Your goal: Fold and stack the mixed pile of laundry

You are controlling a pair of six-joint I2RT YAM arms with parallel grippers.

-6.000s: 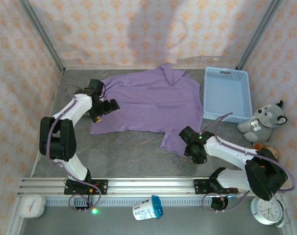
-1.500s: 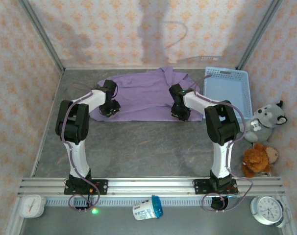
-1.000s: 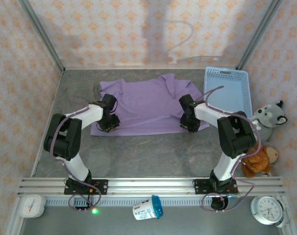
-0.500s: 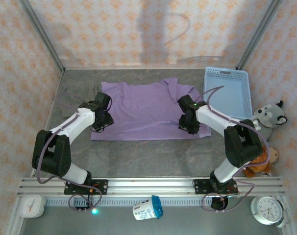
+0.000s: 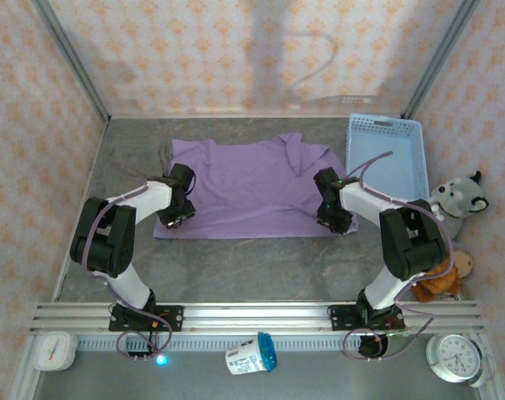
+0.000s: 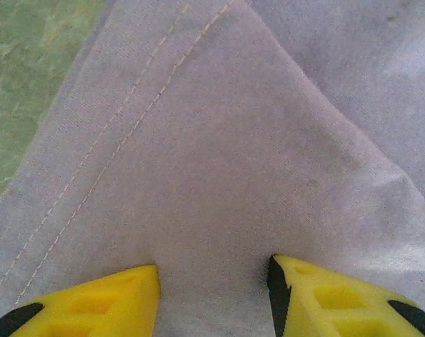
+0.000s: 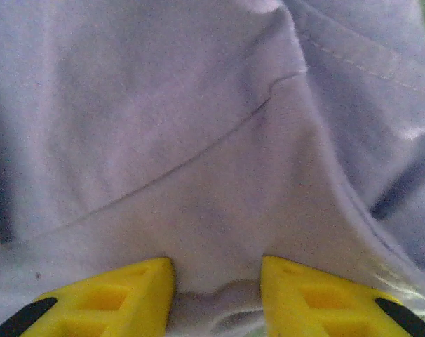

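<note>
Claws first: your left claw [image 6: 212, 270] stands partly open, its yellow fingers [image 6: 93, 302] set apart on flat lavender cloth with nothing pinched. Your right claw [image 7: 216, 270] gapes about as far, with a small ridge of cloth bunched between its jaws; you cannot tell whether it grips. Each sits at a near corner of the lavender T-shirt [image 5: 244, 175], which lies as a wide band, seemingly doubled over, on the far tabletop [image 5: 236, 267]. You look to be finishing a lengthwise fold. Next, draw the shirt toward the near side of the table, then fold crosswise.
</note>
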